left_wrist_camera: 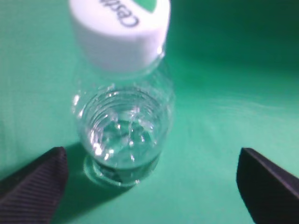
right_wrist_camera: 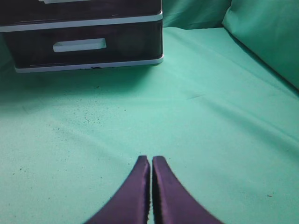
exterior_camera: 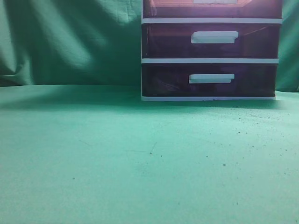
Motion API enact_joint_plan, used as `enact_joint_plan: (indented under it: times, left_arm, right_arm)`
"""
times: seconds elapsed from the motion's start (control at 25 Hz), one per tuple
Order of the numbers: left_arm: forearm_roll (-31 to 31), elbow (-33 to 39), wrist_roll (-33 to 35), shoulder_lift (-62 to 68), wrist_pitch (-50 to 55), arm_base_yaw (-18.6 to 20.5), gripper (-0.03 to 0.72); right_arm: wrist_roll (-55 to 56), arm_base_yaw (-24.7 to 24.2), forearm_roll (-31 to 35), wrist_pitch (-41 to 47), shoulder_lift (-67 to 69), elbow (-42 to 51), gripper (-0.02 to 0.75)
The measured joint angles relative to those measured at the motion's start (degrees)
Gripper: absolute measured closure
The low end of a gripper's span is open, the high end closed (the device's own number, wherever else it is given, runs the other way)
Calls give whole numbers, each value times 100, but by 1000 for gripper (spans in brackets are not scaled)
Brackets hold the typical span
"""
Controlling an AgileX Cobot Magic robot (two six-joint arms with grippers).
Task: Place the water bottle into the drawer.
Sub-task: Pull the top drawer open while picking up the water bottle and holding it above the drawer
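Note:
The water bottle (left_wrist_camera: 122, 135) stands upright on the green cloth in the left wrist view, clear and ribbed, with a white cap. My left gripper (left_wrist_camera: 152, 161) is open; the bottle stands just ahead of its jaws, nearer the left finger, and neither finger touches it. My right gripper (right_wrist_camera: 150, 159) is shut and empty, low over the cloth. The drawer (exterior_camera: 212, 9) is the top one of the white-framed unit, closed and cut off by the top edge of the exterior view. Bottle and grippers are out of the exterior view.
Two like drawers (exterior_camera: 210, 41) (exterior_camera: 210, 79) sit below it; the unit also shows far left in the right wrist view (right_wrist_camera: 84, 42). Green cloth (exterior_camera: 140, 154) covers the table and hangs behind. A cloth fold rises at the right (right_wrist_camera: 266, 37).

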Motion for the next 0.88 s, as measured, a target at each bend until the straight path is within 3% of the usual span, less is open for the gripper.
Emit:
enact_joint_plan:
  times: [0.36, 0.6, 0.68, 0.72, 0.88]
  left_arm:
    - [-122, -663, 0, 1242, -279, 297, 51]
    - [110, -788, 0, 1373, -402, 297, 355]
    - [170, -788, 0, 1373, -405, 297, 366]
    - [201, -788, 0, 1373, -405, 297, 408]
    - [229, -829, 0, 1152, -162, 280, 398]
  right_arm:
    - [0, 0, 0, 0, 0, 0, 738]
    - [0, 0, 0, 0, 0, 0, 738]
    - [0, 0, 0, 0, 0, 0, 738]
    - [0, 0, 0, 0, 0, 0, 738]
    - [0, 0, 0, 0, 0, 0, 738]
